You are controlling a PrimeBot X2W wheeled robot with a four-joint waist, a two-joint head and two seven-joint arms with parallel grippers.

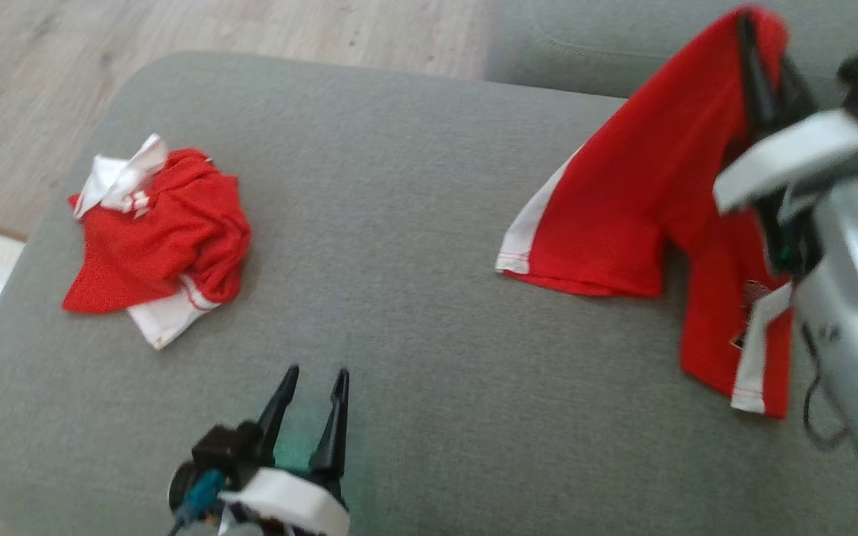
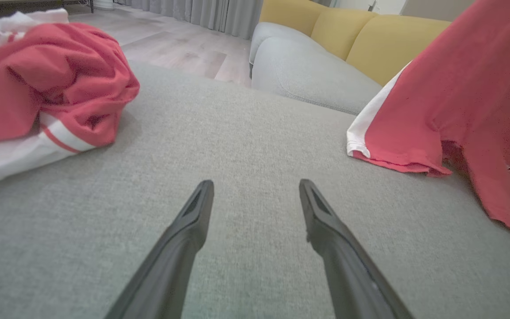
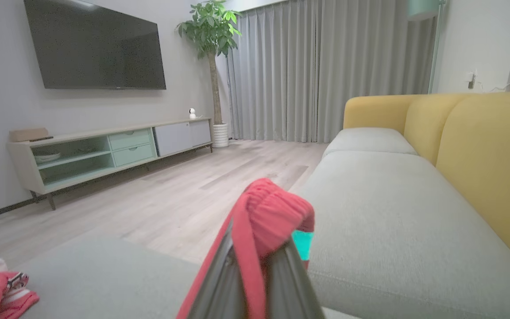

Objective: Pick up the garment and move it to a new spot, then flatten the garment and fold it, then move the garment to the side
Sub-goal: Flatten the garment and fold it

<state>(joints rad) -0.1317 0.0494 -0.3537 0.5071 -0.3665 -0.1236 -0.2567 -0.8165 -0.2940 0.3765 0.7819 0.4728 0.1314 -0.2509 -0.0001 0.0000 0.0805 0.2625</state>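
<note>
- At the far left, a crumpled red-and-white garment lies bunched on the grey fabric ottoman. Leave it alone and steer your carry well apart from it.
- Your left gripper hovers low over the near edge of the ottoman, jaws spread wide with nothing between them. Have it ready for the flattening.
- The bare middle of the ottoman, between the two garments, looks like the best new spot.
- To the right, the red shorts with white side stripes hang from above, their leg hems touching the ottoman. Lift them higher before you travel, so the cloth doesn't drag and bunch.
- Your right gripper is clamped tight on a gathered fold at the waistband of the shorts. The pinch looks narrow, so move slowly and avoid jerks that could pull the fold free.
</note>
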